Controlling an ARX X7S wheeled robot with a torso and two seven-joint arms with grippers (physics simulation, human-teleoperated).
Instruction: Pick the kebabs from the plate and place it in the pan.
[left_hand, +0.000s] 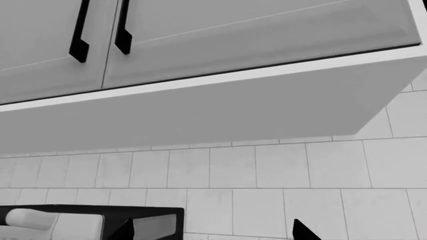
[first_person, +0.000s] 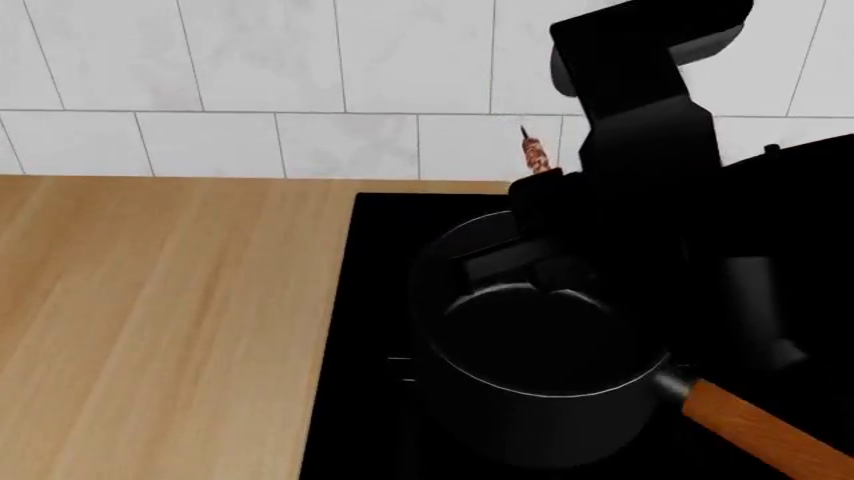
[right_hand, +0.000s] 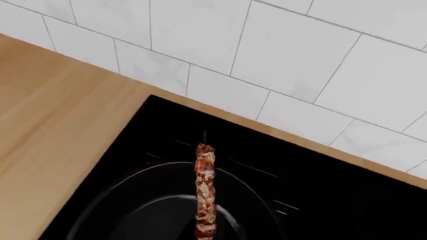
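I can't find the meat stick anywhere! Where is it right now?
The kebabs are up in the air, held by the right gripper just above the pan on the black stovetop. In the head view, only their tip pokes out, near the tiled wall.

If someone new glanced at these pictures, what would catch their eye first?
Probably the kebab skewer, reddish against the black stove, held above the open pan by the right gripper. Next, the pan's orange handle pointing toward the robot, beside the wooden counter.
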